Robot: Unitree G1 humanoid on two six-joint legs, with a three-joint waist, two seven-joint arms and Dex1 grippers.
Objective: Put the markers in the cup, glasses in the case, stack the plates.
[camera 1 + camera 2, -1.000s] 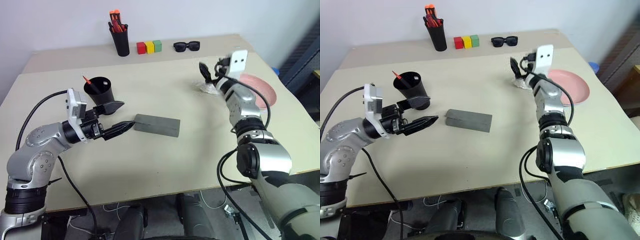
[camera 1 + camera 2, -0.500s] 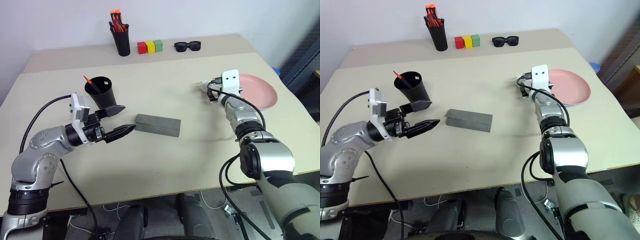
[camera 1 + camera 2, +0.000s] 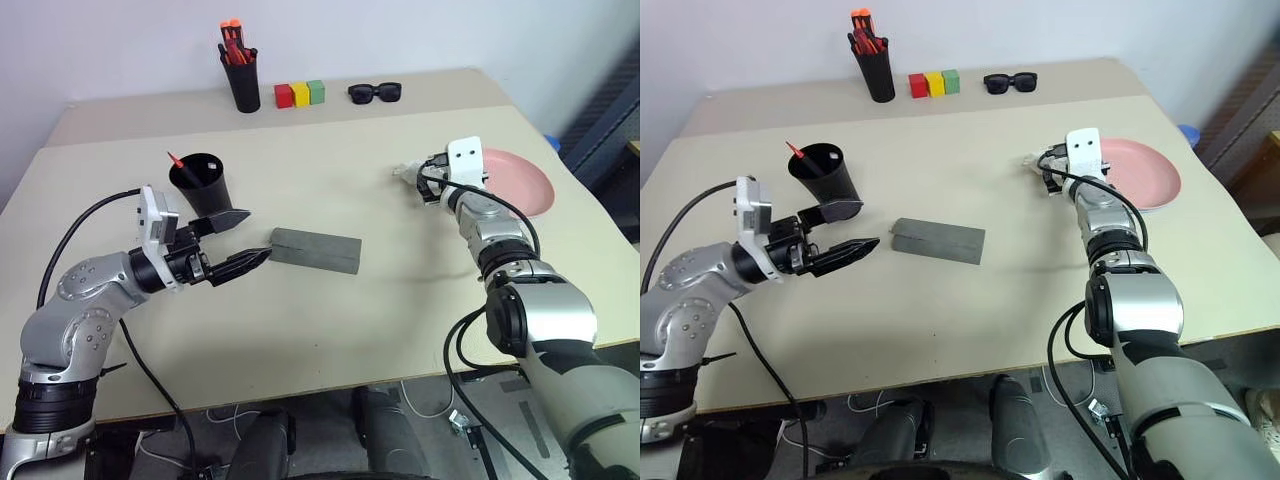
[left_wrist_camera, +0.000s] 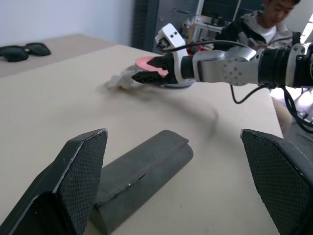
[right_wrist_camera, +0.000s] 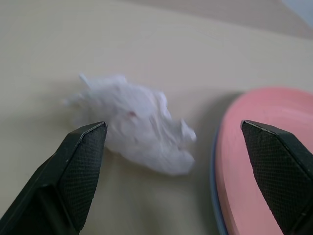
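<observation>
The right gripper [image 5: 178,161] sits low over the right side of the table [image 3: 330,330], its two fingers spread wide and empty, aimed at a crumpled white tissue [image 5: 139,129] that lies just beside the salmon pink plate [image 3: 525,180]. A thin blue rim peeking from under the pink one in the right wrist view suggests the light blue plate is already beneath it, so the stacking looks done; the wad is probably clutter the arm is lining up on, though its purpose cannot be told. The left gripper [image 3: 238,240] hovers level at the near left, jaws wide and holding nothing, pointed at the grey case [image 3: 315,250] lying shut in the middle of the table, likely waiting to steady or open it. Just beyond that gripper stands the black cup [image 3: 203,182] with a red marker [image 3: 174,160] sticking out of it. At the far edge are a black pen holder [image 3: 241,80] full of orange-capped pens, three coloured blocks [image 3: 299,94] and dark sunglasses [image 3: 374,92]. The holder and blocks are not part of the job; whether the sunglasses are the glasses it calls for cannot be made out.
</observation>
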